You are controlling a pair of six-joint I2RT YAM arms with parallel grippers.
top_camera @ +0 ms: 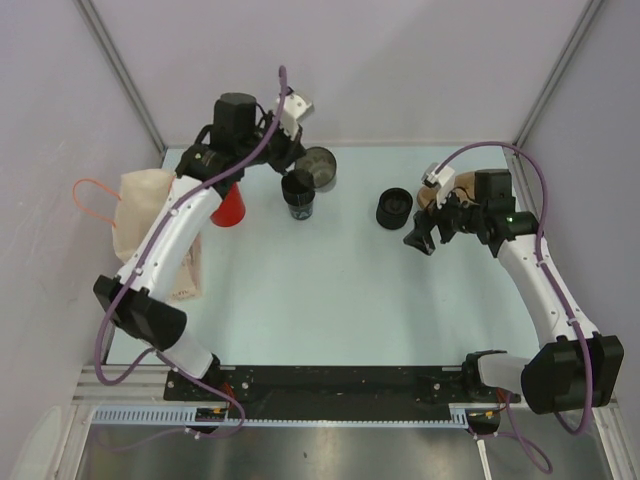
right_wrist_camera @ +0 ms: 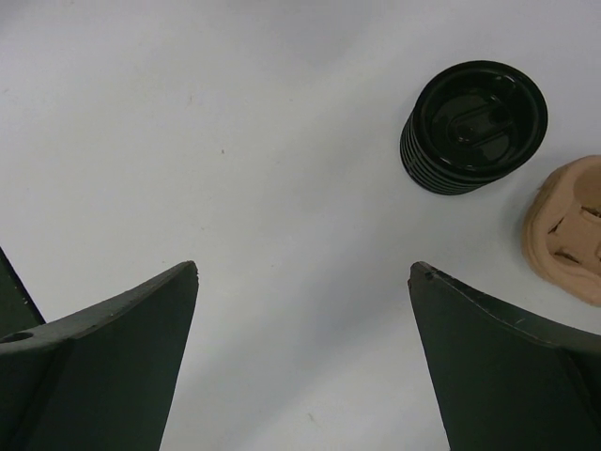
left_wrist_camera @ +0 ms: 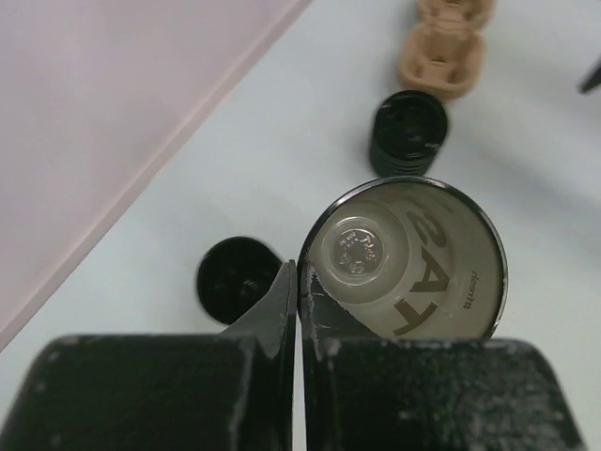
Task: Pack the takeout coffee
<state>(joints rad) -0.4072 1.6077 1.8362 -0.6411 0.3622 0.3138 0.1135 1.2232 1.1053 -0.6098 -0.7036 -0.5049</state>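
Though dim, counted at table's point(top_camera: 300, 300) far edge: one takeout coffee point(top_camera: 298, 195), apparently lidded; one see-through grey cup point(left_wrist_camera: 423, 263) clenched by left gripper point(left_wrist_camera: 297, 277); right gripper point(right_wrist_camera: 305, 270) released.

The table point(top_camera: 330, 300) is lit brightly and evenly from above, and only soft, short shadows are cast. Small highlights are seen on the squat black ribbed piece point(right_wrist_camera: 474, 127).

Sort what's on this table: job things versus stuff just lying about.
Job: takeout coffee cup, rim pinched by the left gripper; paper bag, probably its destination; cup carrier, possibly.
Lying about: red cup; black cup; squat ribbed black piece. Open right gripper holds nothing.
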